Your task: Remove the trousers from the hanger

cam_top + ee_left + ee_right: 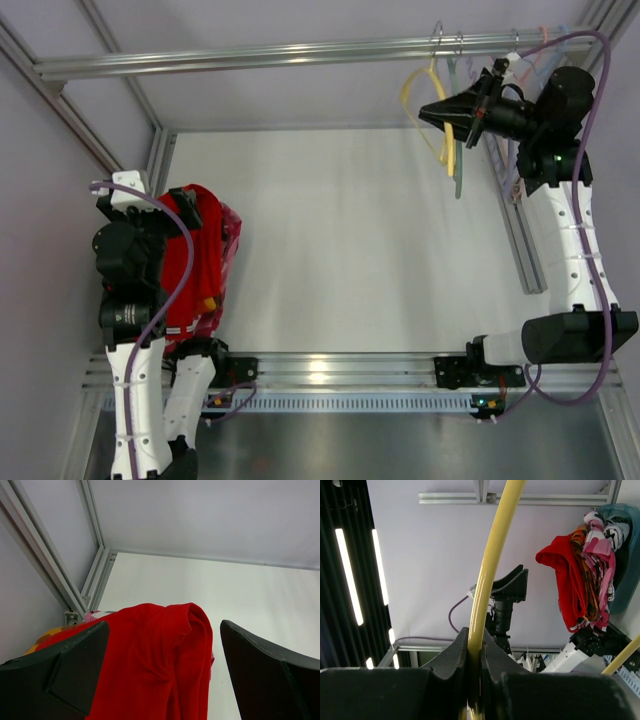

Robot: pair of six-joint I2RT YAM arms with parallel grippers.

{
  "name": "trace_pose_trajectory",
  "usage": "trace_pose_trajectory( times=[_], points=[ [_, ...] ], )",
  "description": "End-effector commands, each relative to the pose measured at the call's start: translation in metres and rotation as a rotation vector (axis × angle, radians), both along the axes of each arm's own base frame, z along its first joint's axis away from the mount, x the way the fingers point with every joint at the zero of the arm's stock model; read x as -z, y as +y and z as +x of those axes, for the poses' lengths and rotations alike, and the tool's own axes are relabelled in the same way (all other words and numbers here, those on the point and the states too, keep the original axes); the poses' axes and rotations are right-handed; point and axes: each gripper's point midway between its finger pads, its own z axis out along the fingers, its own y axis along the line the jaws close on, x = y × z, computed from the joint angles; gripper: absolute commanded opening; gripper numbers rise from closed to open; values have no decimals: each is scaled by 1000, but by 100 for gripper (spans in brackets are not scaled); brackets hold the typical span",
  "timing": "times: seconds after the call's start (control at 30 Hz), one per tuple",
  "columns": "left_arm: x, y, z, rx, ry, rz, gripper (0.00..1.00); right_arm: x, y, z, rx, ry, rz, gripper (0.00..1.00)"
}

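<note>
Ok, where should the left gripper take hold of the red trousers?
Probably the raised fold along the top of the trousers, coming down from above. That ridge stands up right between the fingers of the open left gripper, so a plain pinch should catch it.

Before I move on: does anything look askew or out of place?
Nothing looks spilled or damaged. The yellow hanger is bare and pinched in the shut right claw, up by the rail. The red trousers lie crumpled on a heap of other cloths under the open left claw.

Trousers (155, 665) partly off bottom edge
</note>
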Motion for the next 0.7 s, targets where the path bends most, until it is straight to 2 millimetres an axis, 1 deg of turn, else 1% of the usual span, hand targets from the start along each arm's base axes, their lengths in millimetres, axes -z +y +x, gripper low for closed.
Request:
trace_pose_trajectory(
  times=[0.0,0.03,0.07,0.1,0.13,0.17,0.2,0.23,0.27,0.3,0.33,0.37,0.4,0.43,0.47,0.5,0.53,0.57,0.6,0.63,0.67],
  points=[
    [-4,0,1,-3,-20,-8,99,5,0,10,43,-46,-5,5],
    [-4,0,0,-2,-22,-6,99,6,-1,7,48,-52,-7,11],
    [-4,0,0,-3,-23,-3,99,12,-1,6,48,-39,-11,15],
    [-4,0,-1,-3,-24,1,99,15,0,4,50,-52,-22,25],
    [-3,1,-2,-3,-18,5,98,13,-1,-1,61,-71,-30,31],
    [-2,0,-1,-2,-10,8,99,19,-1,-3,64,-66,-40,34],
    [-4,0,-2,-3,-7,8,98,21,-2,-7,66,-85,-52,38],
    [1,1,-3,-3,19,5,98,20,-2,-15,76,-108,-62,40],
    [5,0,-1,-1,43,0,98,27,-3,-17,86,-105,-76,41],
    [4,0,-1,-3,55,-9,99,33,-5,-20,96,-120,-98,41],
    [4,6,-2,-35,67,-12,99,32,-7,-28,109,-149,-108,42],
    [15,7,-1,-40,120,-17,98,40,-9,-27,130,-149,-126,45],
    [18,7,-1,-44,140,-20,99,46,-11,-29,145,-188,-168,50],
    [20,7,1,-44,161,-20,99,53,-15,-34,177,-171,-202,52],
    [26,7,-1,-45,195,-21,99,56,-18,-37,195,-187,-232,54],
    [29,7,-2,-42,213,-18,98,61,-20,-38,209,-246,-287,64],
    [29,4,-1,-26,229,-20,99,67,-25,-43,240,-243,-327,69],
    [31,3,-1,-18,249,-19,98,68,-28,-46,257,-268,-360,72],
    [40,-3,-4,19,298,-17,98,73,-32,-47,270,-322,-420,78],
    [41,-4,-4,31,317,-14,98,76,-40,-47,325,-340,-476,82],
    [45,-9,-5,58,343,-14,98,86,-46,-52,344,-309,-529,87]
  ],
)
